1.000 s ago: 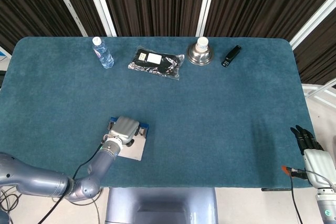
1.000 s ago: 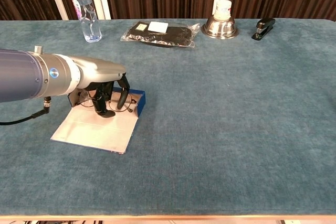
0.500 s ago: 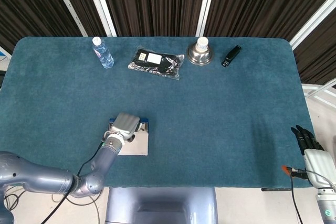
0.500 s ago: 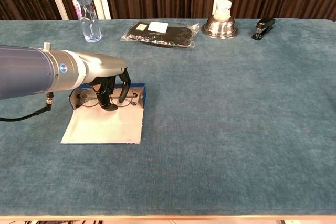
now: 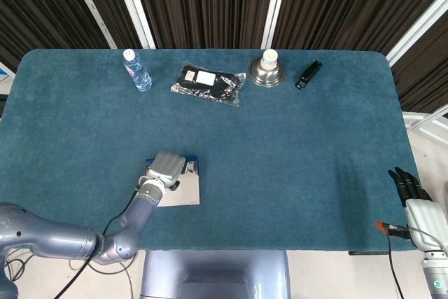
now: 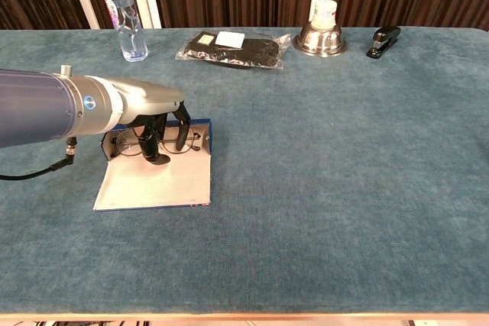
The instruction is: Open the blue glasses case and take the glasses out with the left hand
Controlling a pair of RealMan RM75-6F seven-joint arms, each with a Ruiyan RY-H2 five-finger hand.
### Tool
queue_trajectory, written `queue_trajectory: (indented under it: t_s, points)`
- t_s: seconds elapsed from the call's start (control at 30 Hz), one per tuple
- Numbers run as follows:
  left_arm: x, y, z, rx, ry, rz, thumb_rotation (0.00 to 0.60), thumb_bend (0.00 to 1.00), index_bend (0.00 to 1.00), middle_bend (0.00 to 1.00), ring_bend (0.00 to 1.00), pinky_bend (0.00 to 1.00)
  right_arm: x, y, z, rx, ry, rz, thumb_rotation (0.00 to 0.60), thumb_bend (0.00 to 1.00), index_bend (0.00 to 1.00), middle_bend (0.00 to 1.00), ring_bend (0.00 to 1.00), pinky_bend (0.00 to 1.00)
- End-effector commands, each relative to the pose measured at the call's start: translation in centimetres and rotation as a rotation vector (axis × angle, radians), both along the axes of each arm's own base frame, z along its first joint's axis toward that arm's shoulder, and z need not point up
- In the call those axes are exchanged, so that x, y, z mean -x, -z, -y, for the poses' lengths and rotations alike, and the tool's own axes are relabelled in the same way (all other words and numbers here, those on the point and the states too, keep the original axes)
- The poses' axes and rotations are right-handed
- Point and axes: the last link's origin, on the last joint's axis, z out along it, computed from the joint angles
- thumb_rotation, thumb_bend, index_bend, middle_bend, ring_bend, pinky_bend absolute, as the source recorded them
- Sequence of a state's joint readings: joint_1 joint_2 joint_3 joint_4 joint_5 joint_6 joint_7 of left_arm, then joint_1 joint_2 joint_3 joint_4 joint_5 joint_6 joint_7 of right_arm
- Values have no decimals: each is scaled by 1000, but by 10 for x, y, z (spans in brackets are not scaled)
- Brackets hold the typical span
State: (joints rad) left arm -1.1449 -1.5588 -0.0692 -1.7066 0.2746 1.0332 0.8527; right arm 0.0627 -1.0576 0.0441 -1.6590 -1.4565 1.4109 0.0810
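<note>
**Left hand down in the open glasses case**

Your grey metal left hand (image 6: 157, 124) reaches into the open blue glasses case (image 6: 200, 145). Its dark fingers (image 6: 147, 146) curl down around the thin wire-rimmed glasses (image 6: 130, 143), and they seem to pinch the frame near the middle. The glasses lie flat in the blue tray part of the case. The flat pale lid (image 6: 153, 183) lies open on the soft teal cloth table (image 6: 321, 173), on the side nearest you.

Your right hand (image 5: 414, 201) hangs off the table's right edge. Its dark fingers are straight and a little apart, and it holds nothing.

Along the far edge you have a clear plastic water bottle (image 6: 122, 17), a crinkly clear bag with black stuff inside (image 6: 233, 49), a round shiny metal bowl turned upside down with a small white cup on top (image 6: 321, 36), and a black stapler (image 6: 383, 40). They are all well apart from the case.

The case sits near the front left edge. The middle and right of the cloth are wide and flat.
</note>
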Motion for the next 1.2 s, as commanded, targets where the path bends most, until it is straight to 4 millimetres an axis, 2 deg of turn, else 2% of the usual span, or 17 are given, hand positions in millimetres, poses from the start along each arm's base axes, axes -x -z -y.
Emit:
queue_trajectory:
  t_s: [0.03,0.53,1.2]
  points:
    - [4,-4,2,1,6,-9,600,336,204,1000,916,950,0,0,0,0,0,0,600,124,0,0,0,212]
    - [37,-30,11,-4,-17,-17,600,336,209,1000,916,950,-1,0,0,0,-4,-2,600,124,0,0,0,212]
    - [56,-48,8,-39,-37,-8,600,336,220,998,916,950,-1,0,0,1,-3,-1,600,123,0,0,0,212]
